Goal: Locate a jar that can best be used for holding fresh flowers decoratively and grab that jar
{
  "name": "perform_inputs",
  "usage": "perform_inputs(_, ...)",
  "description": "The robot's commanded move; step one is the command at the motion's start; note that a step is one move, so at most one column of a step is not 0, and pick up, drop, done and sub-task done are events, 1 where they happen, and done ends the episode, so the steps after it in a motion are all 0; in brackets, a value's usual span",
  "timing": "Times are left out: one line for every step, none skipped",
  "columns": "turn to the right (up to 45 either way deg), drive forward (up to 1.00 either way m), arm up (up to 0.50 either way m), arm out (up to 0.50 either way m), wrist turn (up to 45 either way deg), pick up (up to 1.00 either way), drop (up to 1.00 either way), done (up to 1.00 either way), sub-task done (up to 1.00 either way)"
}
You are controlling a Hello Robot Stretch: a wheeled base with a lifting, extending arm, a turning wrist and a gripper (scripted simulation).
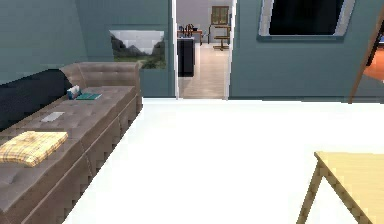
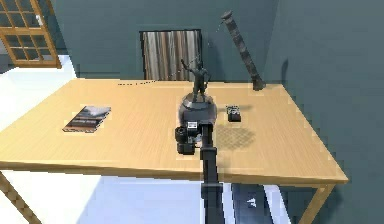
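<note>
On the wooden table (image 2: 120,150) in the arm side view stands a rounded grey vessel-like thing (image 2: 198,106), near the table's middle. A dark figurine (image 2: 198,74) rises right above or behind it; I cannot tell whether the two are one piece. The dark arm (image 2: 211,180) comes up from the bottom edge. The gripper (image 2: 188,132) lies just in front of the grey thing. I cannot tell whether the gripper touches it or holds anything.
A small dark object (image 2: 233,113) and a magazine (image 2: 87,118) lie on the table. A striped framed picture and a slanted dark bar (image 2: 243,50) are behind it. The forward view has a brown sofa (image 1: 95,110), a doorway (image 1: 204,50), a table corner (image 1: 352,180) and open floor.
</note>
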Motion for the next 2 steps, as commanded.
perform_inputs(0.0, 0.0, 0.1, 0.0, 0.0, 0.0, 0.0, 0.0, 0.0)
perform_inputs(0.0, 0.0, 0.0, 0.0, 0.0, 0.0, 0.0, 1.0, 0.0)
